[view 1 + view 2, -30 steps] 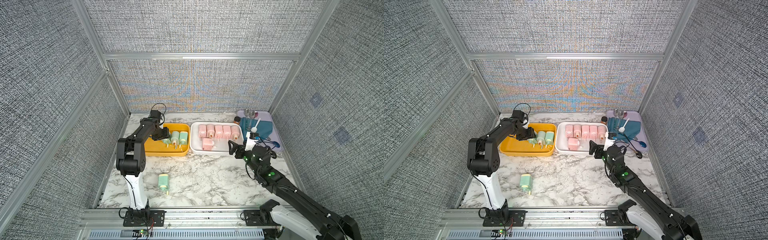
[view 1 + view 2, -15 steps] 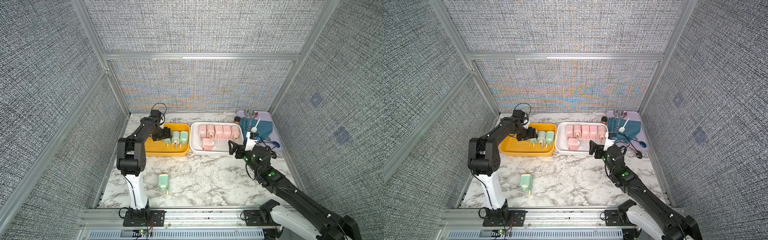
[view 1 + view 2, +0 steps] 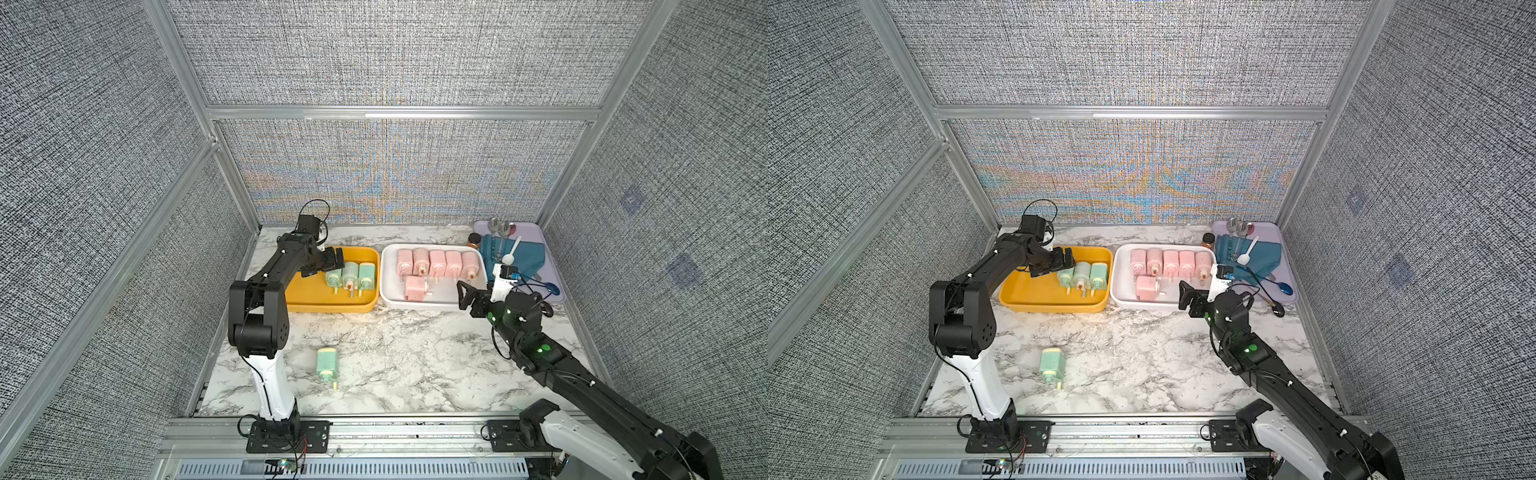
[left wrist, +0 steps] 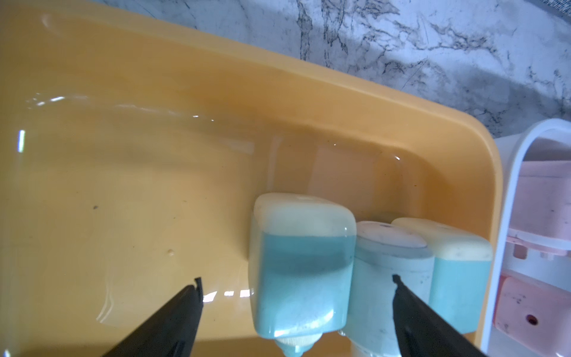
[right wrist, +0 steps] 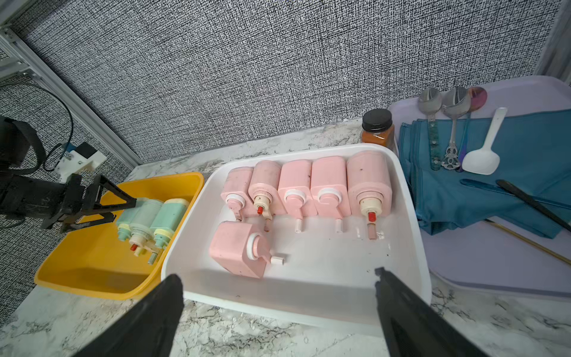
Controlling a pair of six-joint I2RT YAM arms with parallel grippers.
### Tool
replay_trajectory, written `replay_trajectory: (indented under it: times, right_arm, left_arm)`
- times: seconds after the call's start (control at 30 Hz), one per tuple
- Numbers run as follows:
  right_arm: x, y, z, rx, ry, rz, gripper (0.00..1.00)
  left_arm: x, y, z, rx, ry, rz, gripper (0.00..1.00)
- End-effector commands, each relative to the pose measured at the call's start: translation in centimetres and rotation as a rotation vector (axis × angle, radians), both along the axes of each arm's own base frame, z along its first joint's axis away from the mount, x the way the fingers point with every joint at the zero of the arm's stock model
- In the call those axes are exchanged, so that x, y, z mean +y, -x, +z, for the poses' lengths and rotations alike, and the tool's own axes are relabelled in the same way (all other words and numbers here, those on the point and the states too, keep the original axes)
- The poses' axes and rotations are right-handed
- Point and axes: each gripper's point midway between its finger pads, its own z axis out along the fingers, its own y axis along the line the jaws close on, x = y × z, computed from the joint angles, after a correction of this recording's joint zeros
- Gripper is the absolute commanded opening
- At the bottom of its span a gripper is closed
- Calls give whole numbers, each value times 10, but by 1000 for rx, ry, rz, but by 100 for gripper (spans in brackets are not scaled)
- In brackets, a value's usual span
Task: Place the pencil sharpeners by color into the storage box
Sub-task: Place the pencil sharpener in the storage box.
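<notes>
Left gripper spread wider above mint sharpener, cream end; right gripper apart.

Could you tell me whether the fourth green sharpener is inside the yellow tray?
Out: the green sharpener lies on the table, well apart from the yellow tray.

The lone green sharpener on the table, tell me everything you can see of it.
The green sharpener is a small boxy block with rounded corners, mint plastic by its look, with a cream cap at the far end and a neck with a thin cream crank at the near end. It lies flat on the marble table, beside the left arm, touching only the table.
</notes>
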Motion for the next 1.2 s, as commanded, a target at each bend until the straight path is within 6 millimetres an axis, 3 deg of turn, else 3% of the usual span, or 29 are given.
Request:
replay_trajectory:
  times: [0.0, 0.23, 0.67, 0.7, 1.0, 1.17]
  right_arm:
    - [0, 0, 5, -7, -6, 1, 99]
    - [0, 0, 4, -3, -5, 1, 99]
    - [2, -1, 5, -6, -3, 10, 99]
    - [3, -1, 5, -8, 4, 19, 99]
    - [15, -1, -9, -55, 56, 97, 99]
    - [24, 0, -21, -75, 18, 146, 99]
  left_arm:
    - [-16, -9, 4, -35, 78, -28, 99]
    - [-33, -11, -1, -40, 71, -95, 99]
    - [-9, -1, -4, -4, -59, -50, 99]
    - [-7, 0, 8, -23, -66, -41, 99]
    - [15, 21, 46, -101, -158, 68, 99]
    - [16, 37, 64, -148, -174, 132, 99]
